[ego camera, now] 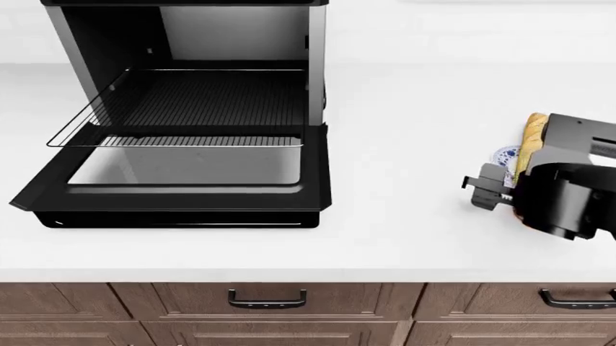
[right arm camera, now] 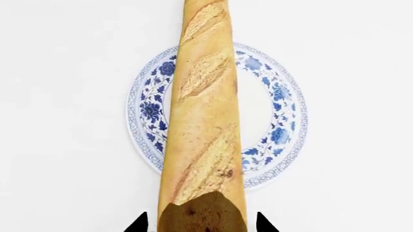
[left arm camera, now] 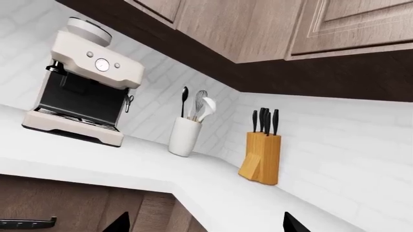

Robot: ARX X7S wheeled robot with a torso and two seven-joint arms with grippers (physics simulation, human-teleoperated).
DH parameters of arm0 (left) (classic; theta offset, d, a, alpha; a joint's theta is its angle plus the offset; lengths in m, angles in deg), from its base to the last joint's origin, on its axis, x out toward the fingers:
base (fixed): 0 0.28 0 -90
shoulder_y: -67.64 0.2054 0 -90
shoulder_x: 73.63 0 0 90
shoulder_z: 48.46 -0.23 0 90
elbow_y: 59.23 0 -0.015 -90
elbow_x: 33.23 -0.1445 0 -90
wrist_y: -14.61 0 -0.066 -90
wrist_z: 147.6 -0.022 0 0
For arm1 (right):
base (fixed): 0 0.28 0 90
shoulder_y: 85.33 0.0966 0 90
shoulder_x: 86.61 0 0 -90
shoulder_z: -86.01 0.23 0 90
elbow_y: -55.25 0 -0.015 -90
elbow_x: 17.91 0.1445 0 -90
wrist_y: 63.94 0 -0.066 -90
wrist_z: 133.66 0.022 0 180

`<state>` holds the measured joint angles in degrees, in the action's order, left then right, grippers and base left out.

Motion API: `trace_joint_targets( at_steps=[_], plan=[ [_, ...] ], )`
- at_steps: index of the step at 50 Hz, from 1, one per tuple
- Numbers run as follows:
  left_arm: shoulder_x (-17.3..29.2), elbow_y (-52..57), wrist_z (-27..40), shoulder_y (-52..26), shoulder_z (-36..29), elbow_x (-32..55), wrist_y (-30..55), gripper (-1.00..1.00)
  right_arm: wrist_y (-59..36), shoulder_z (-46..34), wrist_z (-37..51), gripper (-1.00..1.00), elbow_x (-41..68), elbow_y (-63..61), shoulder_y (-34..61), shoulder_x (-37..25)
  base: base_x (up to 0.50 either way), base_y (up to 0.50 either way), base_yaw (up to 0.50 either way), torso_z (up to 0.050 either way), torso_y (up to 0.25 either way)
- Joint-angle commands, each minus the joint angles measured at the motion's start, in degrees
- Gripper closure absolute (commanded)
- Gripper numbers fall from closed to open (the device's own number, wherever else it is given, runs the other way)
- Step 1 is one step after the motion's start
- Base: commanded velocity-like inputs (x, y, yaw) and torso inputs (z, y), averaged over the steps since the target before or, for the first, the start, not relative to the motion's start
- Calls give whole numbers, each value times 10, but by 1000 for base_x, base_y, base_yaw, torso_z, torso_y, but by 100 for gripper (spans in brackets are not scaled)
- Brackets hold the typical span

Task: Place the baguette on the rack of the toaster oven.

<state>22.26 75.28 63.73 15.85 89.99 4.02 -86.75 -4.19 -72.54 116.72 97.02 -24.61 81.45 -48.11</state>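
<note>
Bright, even, diffuse light in all three views, sharp rendered focus throughout, white surface (ego camera: 423, 180) near blown-out with little texture, soft shadow under the open oven door (ego camera: 173, 191), dark underside of wall cabinets (left arm camera: 310, 72), no blur

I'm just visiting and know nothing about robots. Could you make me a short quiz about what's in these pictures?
1. True or false: the oven door is shut.
2. What does the baguette lie across? A) the rack B) a plate C) a cutting board
3. Fill in: beside the coffee machine and the utensil jar stands a wooden ____ block.

Key: 1 false, it hangs open with the rack pulled out. 2 B, with the right gripper over its near end. 3 knife.
</note>
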Motion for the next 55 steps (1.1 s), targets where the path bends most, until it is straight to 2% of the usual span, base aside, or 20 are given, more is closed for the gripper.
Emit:
trace_joint_targets(
  at_steps=[1,14,24,34,46,55],
  plan=[
    [-1,-1,0,2,2,2,-2,-100,0,-13,20,100,10,-9,-24,-20,0,0,0,0,0],
    [2,0,2,0,0,0,0,-100,3,-10,27,100,9,-16,-19,-23,0,0,0,0,0],
    [1,0,1,0,-2,-1,0,-100,44,17,42,100,-26,-82,0,-50,0,0,-1,0,0],
    [0,0,-1,1,-1,1,-2,-100,30,17,50,100,-89,-133,36,-64,0,0,0,0,0],
    [1,-1,-1,2,0,3,-2,-100,22,26,66,100,-88,-185,47,-92,0,0,0,0,0],
    [1,-1,0,1,-1,3,-2,-100,7,21,66,100,-126,-236,56,-101,0,0,0,0,0]
  ],
)
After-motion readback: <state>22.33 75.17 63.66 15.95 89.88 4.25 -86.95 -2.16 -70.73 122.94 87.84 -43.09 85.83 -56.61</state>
